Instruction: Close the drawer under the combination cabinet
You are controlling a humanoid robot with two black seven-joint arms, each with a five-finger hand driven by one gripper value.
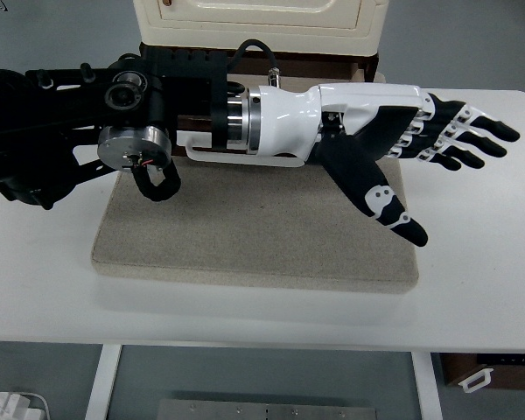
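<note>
White desk [472, 289] nearest the camera, its near edge running across the lower part of the view, bare in front of the grey mat [254, 236]. Lying flat on the desk, that mat, rounded at the corners, its front half uncovered. Stretched across the back half of the mat, from the left edge of the view toward the right, the left arm [79, 131]: black linkages and a round metal joint over the mat's left rear corner, then a white forearm shell over the mat's rear middle. Past the mat's right edge, the left hand [411, 144], palm facing sideways toward the desk's near edge, four fingers [472, 140] held straight and slightly fanned out beyond the mat's right rear corner, thumb angled forward over the mat's right side; spread open, gripping nothing. Behind the arm, at the mat's rear edge, the dark brown drawer [192, 122], largely hidden by the forearm, with only strips of its front and part of its white handle [245, 160] peeking out under the wrist; how far out it stands, not possible to judge. Directly above the drawer, farthest back, the cream cabinet [258, 22], resting on the mat's far end.
</note>
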